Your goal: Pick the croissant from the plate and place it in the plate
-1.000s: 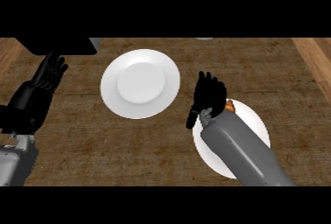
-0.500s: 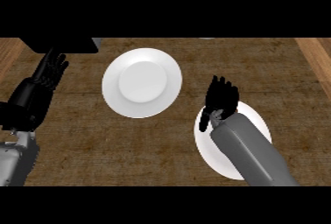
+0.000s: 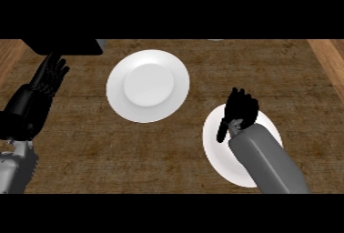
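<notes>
An empty white plate (image 3: 148, 84) lies at the counter's middle back. A second white plate (image 3: 216, 157) lies at the right front, largely covered by my right forearm. My right hand (image 3: 240, 110) is over this plate's far rim, fingers fairly straight and pointing away, thumb hanging down at its left side. The croissant does not show; the hand and forearm cover the part of the plate where it could lie. My left hand (image 3: 47, 78) rests open at the left edge, fingers up, away from both plates.
A black object (image 3: 64, 46) sits at the back left, just beyond my left hand. Lighter wooden strips (image 3: 329, 59) border the dark counter at both sides. A small grey item (image 3: 101, 43) shows at the back edge.
My right hand has moved right and toward me, from beside the right plate to over its far rim. An orange bit of croissant seen earlier beside the hand is now covered. The left hand stayed put.
</notes>
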